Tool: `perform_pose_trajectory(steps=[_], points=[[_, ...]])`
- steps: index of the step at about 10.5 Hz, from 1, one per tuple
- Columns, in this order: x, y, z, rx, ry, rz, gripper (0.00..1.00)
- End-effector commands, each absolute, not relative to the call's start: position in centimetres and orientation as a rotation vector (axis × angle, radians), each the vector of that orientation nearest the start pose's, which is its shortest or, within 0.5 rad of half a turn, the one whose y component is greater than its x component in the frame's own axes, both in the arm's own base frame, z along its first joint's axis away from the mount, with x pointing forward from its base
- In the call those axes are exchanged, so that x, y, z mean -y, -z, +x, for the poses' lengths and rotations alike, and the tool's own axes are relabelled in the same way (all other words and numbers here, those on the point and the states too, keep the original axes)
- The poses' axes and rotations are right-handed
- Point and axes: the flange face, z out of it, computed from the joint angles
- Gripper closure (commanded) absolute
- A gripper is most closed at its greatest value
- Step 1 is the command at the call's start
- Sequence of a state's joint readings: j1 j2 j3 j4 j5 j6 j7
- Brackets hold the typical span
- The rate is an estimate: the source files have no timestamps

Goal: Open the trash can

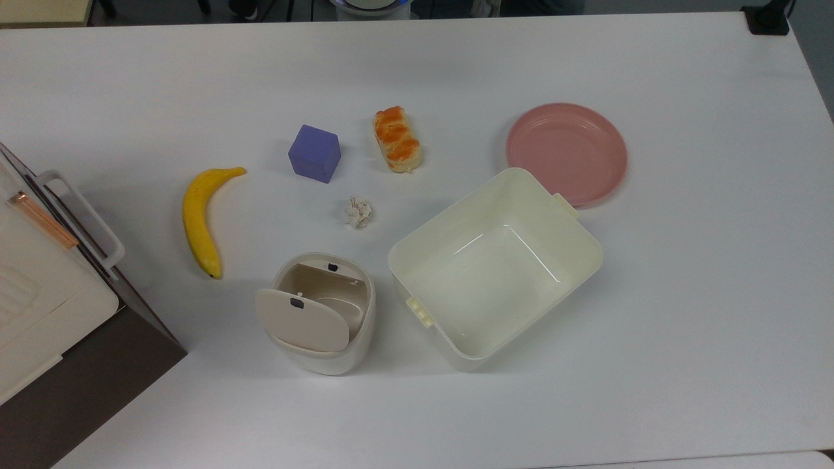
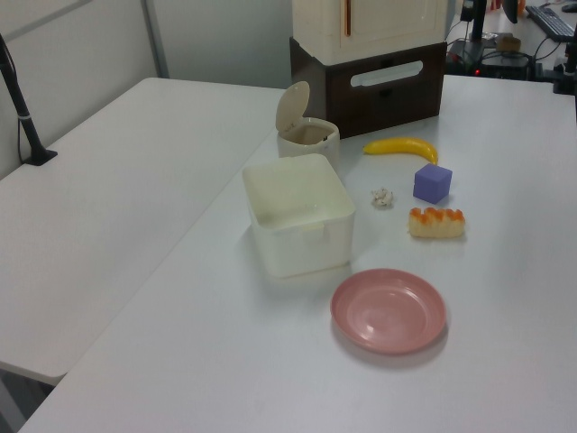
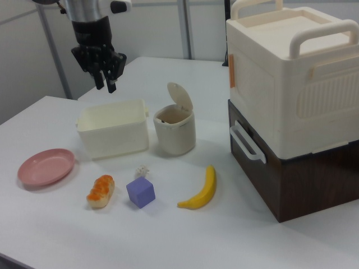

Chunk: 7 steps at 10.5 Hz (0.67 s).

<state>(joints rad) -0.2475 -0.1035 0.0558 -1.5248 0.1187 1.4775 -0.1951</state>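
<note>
- Trash can: lid tipped up on its hinge, interior exposed; dark button visible at rim. Judged: opening done.
- Gripper: raised, well apart from the can, up and toward the right view's left of it, off the near side of the lidless tub. Fingers close together, holding nothing.
- Step in hand, judged: retreat only. Keep high; no pass over the upright lid, which a light knock could shut.
- Paper wad, purple cube, banana lie below, nearer the camera.
</note>
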Motion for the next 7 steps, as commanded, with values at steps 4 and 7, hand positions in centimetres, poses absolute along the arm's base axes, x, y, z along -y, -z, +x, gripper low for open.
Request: perform_pose_trajectory(steps=[4, 7], points=[[6.4, -68.2, 53.9, -0.387, 0.344, -2.967, 0.0], [5.8, -67.3, 53.9, -0.399, 0.313, -2.98, 0.0]])
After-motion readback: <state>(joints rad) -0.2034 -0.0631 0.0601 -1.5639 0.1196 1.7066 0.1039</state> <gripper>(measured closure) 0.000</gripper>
